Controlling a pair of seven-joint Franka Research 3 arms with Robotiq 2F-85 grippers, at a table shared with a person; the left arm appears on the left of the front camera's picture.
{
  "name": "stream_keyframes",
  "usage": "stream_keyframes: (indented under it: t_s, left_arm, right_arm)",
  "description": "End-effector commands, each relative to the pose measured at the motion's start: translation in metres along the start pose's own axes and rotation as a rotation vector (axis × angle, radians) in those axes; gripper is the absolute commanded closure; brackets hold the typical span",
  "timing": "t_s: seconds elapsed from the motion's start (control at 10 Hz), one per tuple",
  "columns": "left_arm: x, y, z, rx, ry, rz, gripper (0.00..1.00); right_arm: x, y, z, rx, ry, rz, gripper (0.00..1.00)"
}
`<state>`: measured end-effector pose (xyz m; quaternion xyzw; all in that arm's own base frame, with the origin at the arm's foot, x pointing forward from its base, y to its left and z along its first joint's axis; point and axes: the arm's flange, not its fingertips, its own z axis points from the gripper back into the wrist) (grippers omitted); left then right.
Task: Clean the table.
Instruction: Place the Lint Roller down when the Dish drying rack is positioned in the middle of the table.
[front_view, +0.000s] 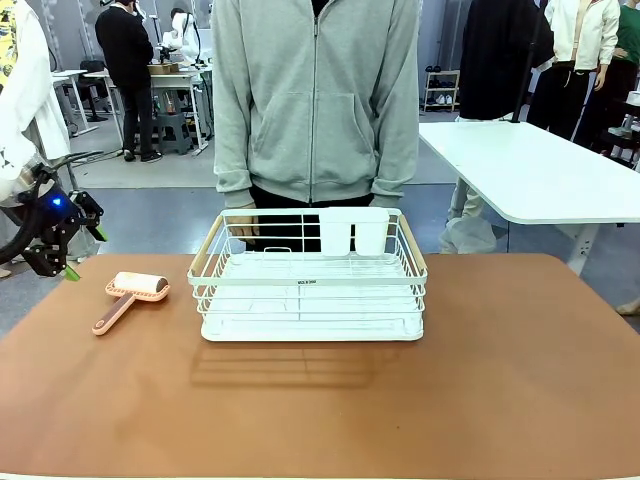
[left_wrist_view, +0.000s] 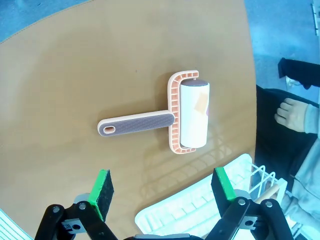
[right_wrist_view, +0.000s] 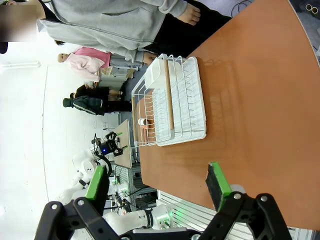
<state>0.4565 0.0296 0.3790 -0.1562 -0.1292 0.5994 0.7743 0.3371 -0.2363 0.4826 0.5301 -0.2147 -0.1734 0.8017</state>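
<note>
The reddish-brown table (front_view: 500, 370) spreads across the front view. A peach lint roller (front_view: 130, 294) with a pale roll lies flat at its left side. My left gripper (front_view: 85, 252) hovers off the table's left edge, open, apart from the roller. In the left wrist view the lint roller (left_wrist_view: 190, 116) lies ahead of my open left gripper (left_wrist_view: 162, 187), its handle (left_wrist_view: 135, 124) pointing left, nothing between the green pads. My right gripper (right_wrist_view: 157, 182) is open above the table (right_wrist_view: 260, 110), holding nothing.
A white wire dish rack (front_view: 310, 285) with wooden handles stands mid-table, also in the wrist views (left_wrist_view: 200, 215) (right_wrist_view: 172, 100). A person in a grey hoodie (front_view: 315, 100) stands right behind it, one hand (left_wrist_view: 295, 114) hanging. A white table (front_view: 540, 170) is at far right.
</note>
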Motion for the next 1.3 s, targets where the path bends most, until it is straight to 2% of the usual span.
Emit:
stream_keyframes:
  t_s: [0.0,1.2]
  left_arm:
    - [0.0017,0.0015,0.0003,-0.003,-0.004,0.0,0.0]
    - [0.0017,0.0015,0.0003,-0.003,-0.004,0.0,0.0]
  right_arm:
    - [0.0,0.0029,0.0015,0.022,0.0,0.014,0.0]
    - [0.0,0.0029,0.0015,0.022,0.0,0.014,0.0]
